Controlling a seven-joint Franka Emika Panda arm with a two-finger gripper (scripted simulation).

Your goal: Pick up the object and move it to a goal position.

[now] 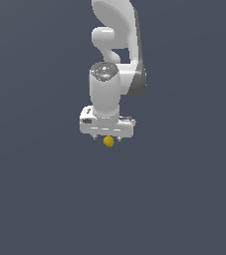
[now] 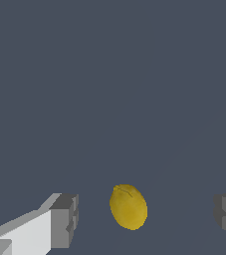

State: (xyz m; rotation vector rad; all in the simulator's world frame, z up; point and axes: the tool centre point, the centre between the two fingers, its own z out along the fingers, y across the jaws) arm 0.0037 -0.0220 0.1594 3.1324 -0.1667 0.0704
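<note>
The object is a small yellow-orange lemon [image 1: 108, 142] lying on the dark grey floor [image 1: 45, 199], just under the white hand of the arm in the exterior view. In the wrist view the lemon [image 2: 128, 206] sits between the two grey fingertips [image 2: 64, 220], closer to one of them, with a gap on each side. My gripper [image 1: 107, 137] is open and still above the lemon, and neither pad touches it. The gripper [image 2: 147, 219] holds nothing.
The white arm [image 1: 115, 45] rises behind the hand toward the top of the exterior view. Only the plain dark grey floor [image 2: 109, 74] surrounds the lemon. No goal marker shows.
</note>
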